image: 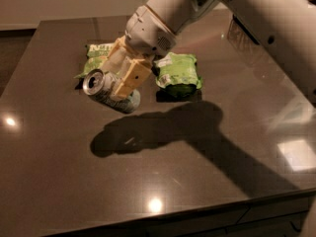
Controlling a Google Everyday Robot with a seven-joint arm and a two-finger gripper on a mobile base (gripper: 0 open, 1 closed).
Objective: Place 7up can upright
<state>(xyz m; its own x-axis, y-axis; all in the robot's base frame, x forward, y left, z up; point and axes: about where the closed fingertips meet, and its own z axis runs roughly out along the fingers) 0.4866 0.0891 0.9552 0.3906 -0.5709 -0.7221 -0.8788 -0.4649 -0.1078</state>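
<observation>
The 7up can (109,92) is a small silver can with green printing, tilted on its side with its silver top facing left and toward me. My gripper (118,80), with cream-coloured fingers (129,78), is shut on the can and holds it above the dark table (59,167), left of centre. The white arm reaches in from the upper right. The can's shadow lies on the table below and to the right.
A green chip bag (178,74) lies just right of the gripper. A second green bag (97,57) lies behind the can, partly hidden by the fingers. The table's front edge runs along the bottom, its left edge at the left.
</observation>
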